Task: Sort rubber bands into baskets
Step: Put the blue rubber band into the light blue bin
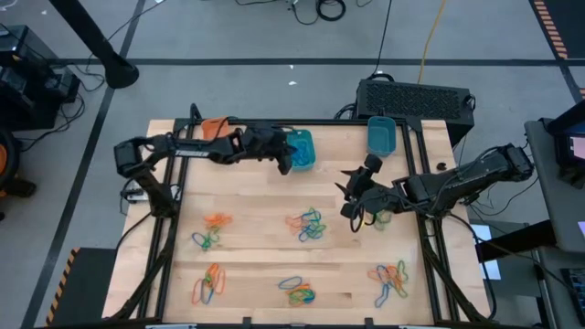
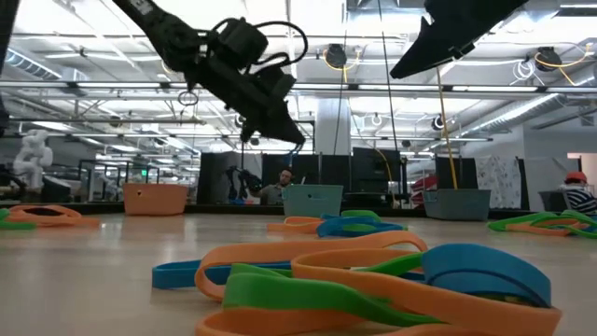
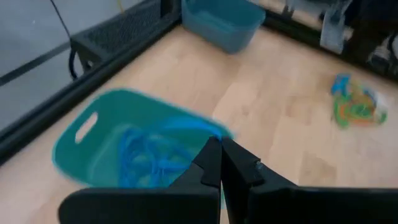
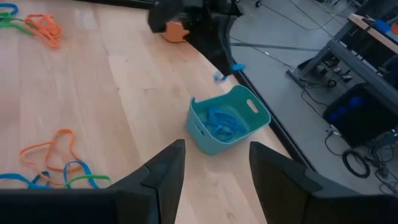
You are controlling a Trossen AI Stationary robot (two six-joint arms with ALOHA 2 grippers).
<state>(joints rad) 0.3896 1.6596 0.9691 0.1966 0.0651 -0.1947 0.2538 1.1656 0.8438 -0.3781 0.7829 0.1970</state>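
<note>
Three baskets stand along the table's far side: an orange one [image 1: 215,128], a teal one [image 1: 302,149] with blue rubber bands in it [image 3: 152,155], and a second teal one [image 1: 381,134]. Piles of mixed orange, blue and green rubber bands [image 1: 306,224] lie spread over the table. My left gripper [image 1: 288,163] is shut and hangs over the near edge of the middle teal basket [image 3: 112,140], with a blue rubber band between its fingers. My right gripper [image 4: 214,180] stands open above the table right of centre, pointing toward that same basket [image 4: 227,124].
More band piles lie at the left [image 1: 212,230], near left [image 1: 208,283], near middle [image 1: 297,292], near right [image 1: 390,279] and beneath my right gripper [image 1: 377,217]. A black box [image 1: 416,99] stands behind the table's far right edge. Bare wood lies between the piles and the baskets.
</note>
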